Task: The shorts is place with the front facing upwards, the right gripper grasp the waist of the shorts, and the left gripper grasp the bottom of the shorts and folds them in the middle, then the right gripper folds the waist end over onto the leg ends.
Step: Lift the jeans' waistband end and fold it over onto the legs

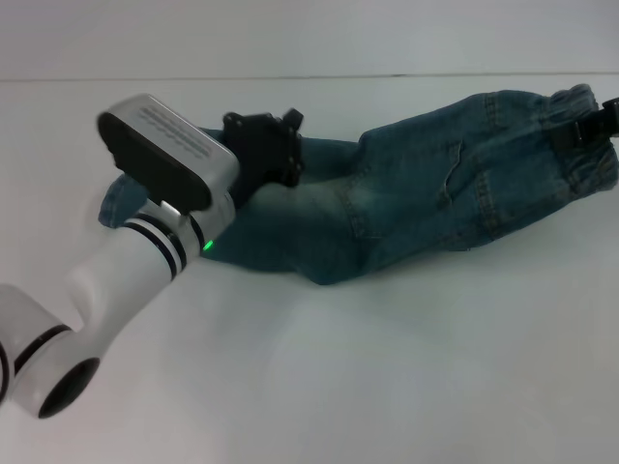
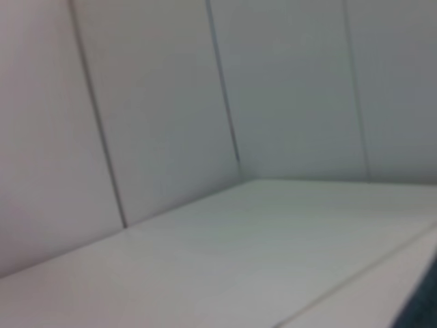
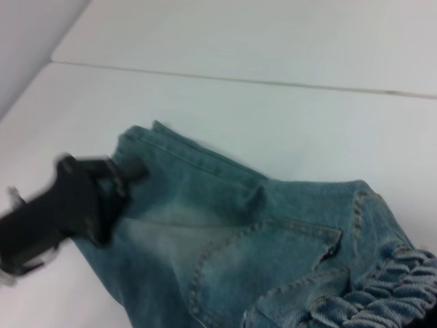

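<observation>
The blue-green denim shorts (image 1: pixel 435 193) lie stretched across the white table (image 1: pixel 387 367), back with pale patches facing up. The gathered waist (image 1: pixel 583 159) is at the far right and the leg ends (image 1: pixel 118 201) are at the left. My left gripper (image 1: pixel 285 145), black on the white banded arm, is above the legs, well to the right of the hems, and is shut; the right wrist view shows it (image 3: pixel 126 171) over the legs (image 3: pixel 147 137). My right gripper (image 1: pixel 592 126) is partly cut off at the right edge, shut on the waistband (image 3: pixel 382 294).
White wall panels (image 2: pixel 164 123) stand behind the table. The left forearm (image 1: pixel 116 280) crosses the front-left of the table and hides part of the near leg. Bare tabletop (image 3: pixel 273 123) lies around the shorts.
</observation>
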You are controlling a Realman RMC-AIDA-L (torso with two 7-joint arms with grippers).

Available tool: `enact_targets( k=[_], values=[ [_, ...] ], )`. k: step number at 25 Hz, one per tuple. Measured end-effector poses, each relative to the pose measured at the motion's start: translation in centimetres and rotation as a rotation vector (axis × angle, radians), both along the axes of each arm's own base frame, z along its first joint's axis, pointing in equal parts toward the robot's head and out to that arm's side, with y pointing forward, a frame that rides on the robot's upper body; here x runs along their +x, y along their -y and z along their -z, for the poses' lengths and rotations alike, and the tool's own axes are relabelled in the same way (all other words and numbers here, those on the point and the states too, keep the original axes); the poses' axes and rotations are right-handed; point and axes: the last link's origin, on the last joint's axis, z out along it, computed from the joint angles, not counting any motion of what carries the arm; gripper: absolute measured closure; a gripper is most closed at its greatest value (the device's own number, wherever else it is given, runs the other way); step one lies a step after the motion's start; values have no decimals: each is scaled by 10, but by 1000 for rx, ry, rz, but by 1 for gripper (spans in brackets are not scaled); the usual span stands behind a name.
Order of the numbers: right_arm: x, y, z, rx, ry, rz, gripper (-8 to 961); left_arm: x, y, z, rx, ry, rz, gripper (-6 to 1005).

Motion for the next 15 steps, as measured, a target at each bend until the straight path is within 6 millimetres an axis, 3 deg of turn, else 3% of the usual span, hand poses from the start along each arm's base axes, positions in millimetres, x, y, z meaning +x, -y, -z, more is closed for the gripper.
enact_targets(
  k=[10, 15],
  values=[
    [-17, -1, -6, -10, -58, -48, 846, 10, 20, 29, 58, -225, 44, 1000],
    [-25, 1, -9, -15, -83, -73, 846, 16, 28, 40, 18, -243, 67, 1000]
  ],
)
